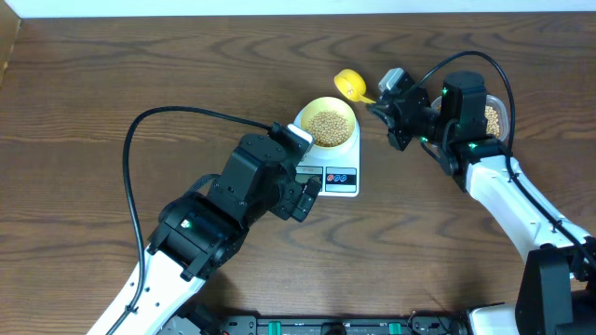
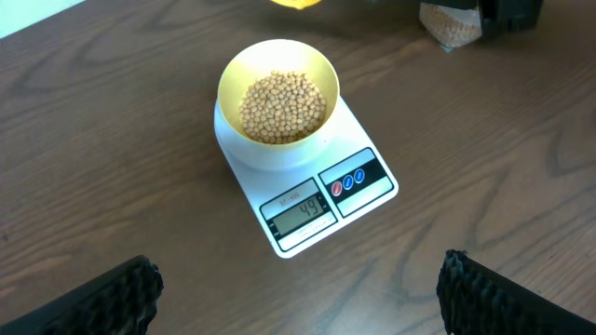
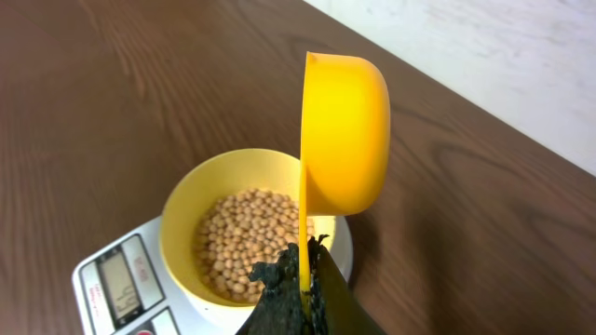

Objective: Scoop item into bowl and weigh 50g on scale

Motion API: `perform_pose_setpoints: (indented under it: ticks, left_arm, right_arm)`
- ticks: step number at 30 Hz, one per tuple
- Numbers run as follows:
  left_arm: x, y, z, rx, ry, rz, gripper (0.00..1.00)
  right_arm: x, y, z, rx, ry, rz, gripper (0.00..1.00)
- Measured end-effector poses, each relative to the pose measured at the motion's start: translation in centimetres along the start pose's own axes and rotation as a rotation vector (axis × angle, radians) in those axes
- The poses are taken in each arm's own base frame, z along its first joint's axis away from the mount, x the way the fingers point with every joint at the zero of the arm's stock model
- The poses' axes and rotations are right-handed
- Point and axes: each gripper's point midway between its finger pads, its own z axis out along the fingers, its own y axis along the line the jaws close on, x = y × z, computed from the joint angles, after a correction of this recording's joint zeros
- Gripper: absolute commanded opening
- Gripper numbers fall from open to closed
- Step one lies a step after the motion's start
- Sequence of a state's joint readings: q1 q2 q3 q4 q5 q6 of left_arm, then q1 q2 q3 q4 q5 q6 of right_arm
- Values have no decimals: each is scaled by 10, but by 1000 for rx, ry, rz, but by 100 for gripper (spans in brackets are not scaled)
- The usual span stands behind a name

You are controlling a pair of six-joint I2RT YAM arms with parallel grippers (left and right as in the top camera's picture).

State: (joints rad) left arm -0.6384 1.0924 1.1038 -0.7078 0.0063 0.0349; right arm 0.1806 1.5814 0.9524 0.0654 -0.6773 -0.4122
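The pale-yellow bowl holds tan beans and sits on the white scale. The scale's display reads 49 in the left wrist view. My right gripper is shut on the handle of a bright yellow scoop, held turned on its side just right of and behind the bowl; in the right wrist view the scoop is beside the bowl. My left gripper is open and empty, high over the table in front of the scale.
A clear plastic tub with more beans stands at the right, partly hidden behind the right arm; it also shows in the left wrist view. The table's far edge runs along the top.
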Motion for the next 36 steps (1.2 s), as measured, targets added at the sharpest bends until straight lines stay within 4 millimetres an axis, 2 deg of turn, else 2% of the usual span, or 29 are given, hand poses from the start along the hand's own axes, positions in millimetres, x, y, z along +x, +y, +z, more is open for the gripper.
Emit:
perform_pose_setpoints:
  ticks: [14,36]
  left_arm:
    - [0,0,0,0,0,0,97]
    - [0,0,0,0,0,0,96]
  right_arm:
    - [-2,8,0,-46,-16,-44,1]
    - [-1,-3,-3,2,-9,-34,1]
